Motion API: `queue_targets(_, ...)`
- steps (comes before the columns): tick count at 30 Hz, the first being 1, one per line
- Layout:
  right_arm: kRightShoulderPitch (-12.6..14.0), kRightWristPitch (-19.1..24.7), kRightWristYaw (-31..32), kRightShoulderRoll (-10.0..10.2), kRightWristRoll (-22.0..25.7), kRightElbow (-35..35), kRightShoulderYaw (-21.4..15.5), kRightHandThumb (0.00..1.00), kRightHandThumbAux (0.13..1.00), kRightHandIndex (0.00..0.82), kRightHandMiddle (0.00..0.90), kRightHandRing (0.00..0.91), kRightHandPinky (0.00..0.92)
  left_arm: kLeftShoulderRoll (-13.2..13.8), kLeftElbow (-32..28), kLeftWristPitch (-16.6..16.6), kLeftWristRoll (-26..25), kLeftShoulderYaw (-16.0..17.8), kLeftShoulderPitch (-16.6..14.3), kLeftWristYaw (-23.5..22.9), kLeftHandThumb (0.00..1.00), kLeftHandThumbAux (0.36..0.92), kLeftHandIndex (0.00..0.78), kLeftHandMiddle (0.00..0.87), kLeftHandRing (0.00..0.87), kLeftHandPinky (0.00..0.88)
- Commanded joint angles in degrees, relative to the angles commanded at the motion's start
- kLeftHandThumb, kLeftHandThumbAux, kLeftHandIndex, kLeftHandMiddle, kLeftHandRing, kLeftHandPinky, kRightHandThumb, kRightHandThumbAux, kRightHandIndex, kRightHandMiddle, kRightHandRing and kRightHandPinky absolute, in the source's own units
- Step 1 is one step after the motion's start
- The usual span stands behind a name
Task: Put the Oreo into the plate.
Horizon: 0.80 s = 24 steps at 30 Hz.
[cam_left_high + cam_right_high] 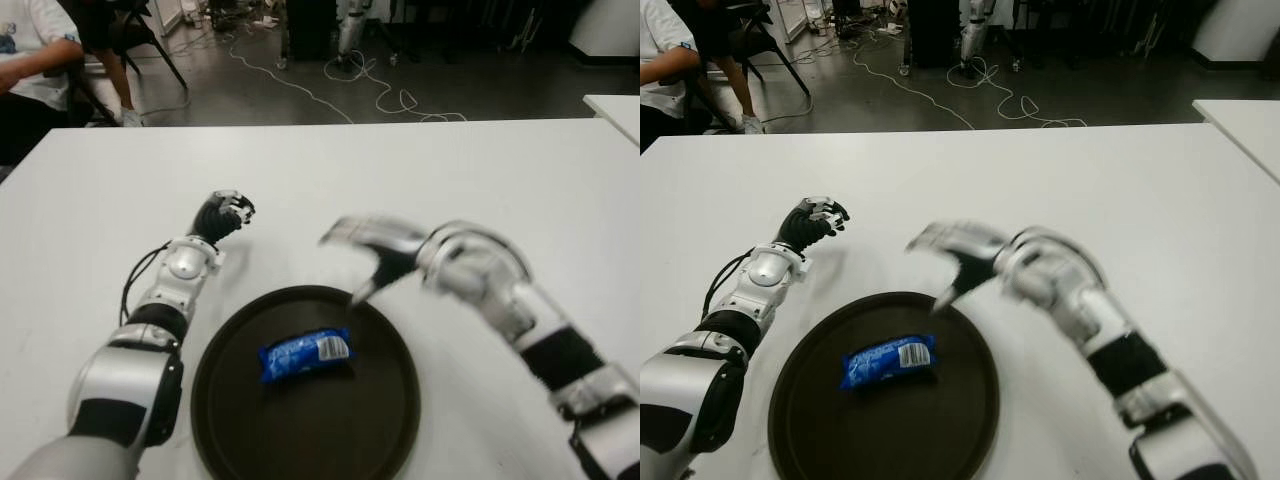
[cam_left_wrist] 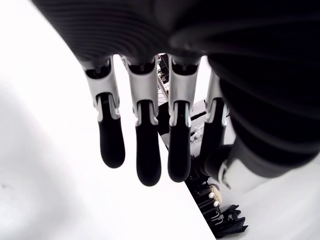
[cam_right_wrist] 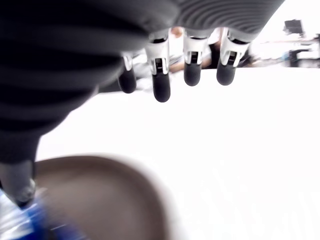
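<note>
Both eye views look forward and down from head height over the white table (image 1: pixel 420 170), sharing the dark plate (image 1: pixel 970 400) between the arms. Each wrist view sits close behind its own fingers; the right wrist view catches the plate's rim and, seemingly, a blurred blue wrapper beside its thumb.

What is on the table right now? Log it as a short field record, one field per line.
surface: white table
plate: dark round plate, near edge of table
Oreo: blue pack lying in the plate
right hand: above the plate's far rim, fingers extended, holding nothing
left hand: left of the plate, holding nothing
task state: Oreo in plate
</note>
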Motion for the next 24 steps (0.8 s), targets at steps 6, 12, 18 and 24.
queue_targets(6,-2.8,-1.7,-7.4,0.0,0.8,7.8,-2.7,0.0,0.503,0.003,0.019,0.0,0.0,0.2,0.0,0.8,0.6,-0.5,-0.1,0.6,0.941,0.656,0.494,0.431,0.434,0.388)
queue_targets(12,-6.4,-4.3,-16.1,0.7,3.3,20.3,-5.6,0.0,0.531,0.038,0.061,0.035,0.02,0.0,-0.1,1.2,-0.3,0.1,-0.1,-0.5,0.942,0.655,0.497,0.435,0.431,0.393)
queue_targets(18,-9.2,-4.3,-21.5,3.2,7.0,31.2,-8.2,0.0,0.632,0.096,0.138,0.117,0.094,0.1,-0.1,0.7,-0.4,0.2,-0.1,-1.6,0.943,0.654,0.494,0.436,0.44,0.4)
queue_targets(24,-12.1,-5.1,-26.2,8.1,14.2,47.4,-14.0,0.0,0.702,0.167,0.228,0.23,0.235,0.1,-0.1,0.5,-0.3,0.1,0.0,-1.6,0.942,0.654,0.485,0.43,0.451,0.4)
